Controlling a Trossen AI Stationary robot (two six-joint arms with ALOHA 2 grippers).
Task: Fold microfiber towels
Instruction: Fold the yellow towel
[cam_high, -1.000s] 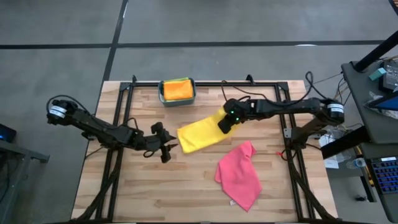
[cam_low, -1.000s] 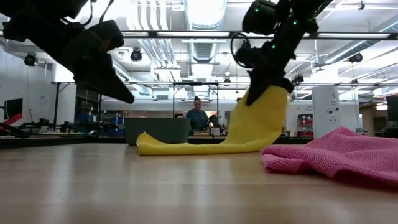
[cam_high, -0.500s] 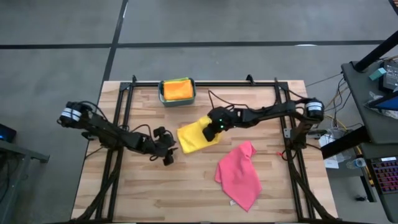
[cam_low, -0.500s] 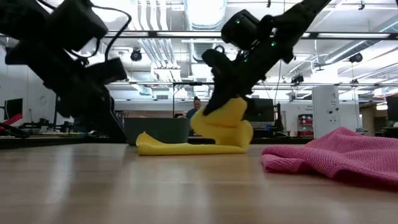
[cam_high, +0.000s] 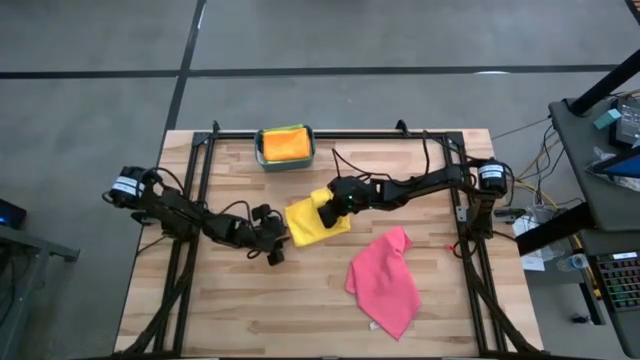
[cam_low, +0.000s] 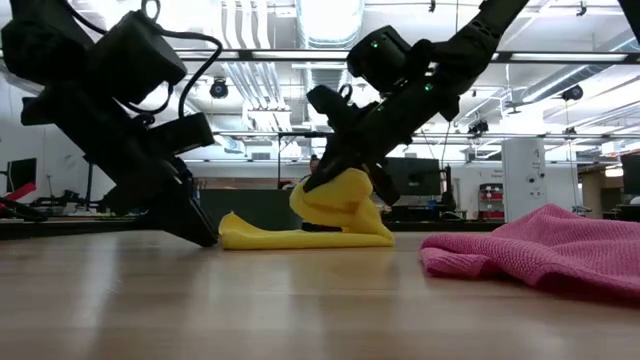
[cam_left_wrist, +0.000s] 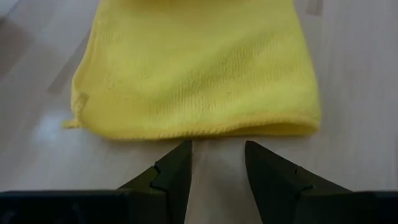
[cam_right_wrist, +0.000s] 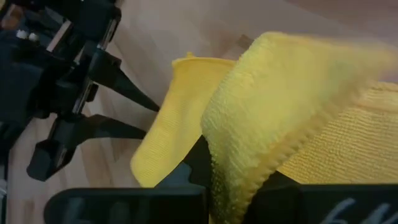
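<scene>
Two arms are crowding one yellow towel (cam_high: 312, 218) mid-tabletop (cam_high: 330, 310), and honestly the whole move hangs on how the raised flap sits over the flat half.

Biggest thing first: the tabletop has plenty of bare wood toward the front. The pink towel (cam_high: 385, 283) lies crumpled off to the right, well apart from the yellow one, so it shouldn't get in the way. At the far edge sits the bin (cam_high: 285, 146) with an orange towel (cam_high: 285, 143) in it, also clear of the action.

The yellow towel's bottom layer lies flat, with its near edge facing the left arm. The right pincer (cam_high: 335, 198) is clenched on the far edge, holding it lifted and curled back over the flat part, so the fold runs from the right arm's side toward the left arm's.

The left pincer (cam_left_wrist: 214, 163) rests low at the wood, parted and grasping nothing, tips just short of the towel's near edge, which runs across in front of it. My guess: the right arm needs to lay its edge down right along that line, and the left is closest to pin it.
</scene>
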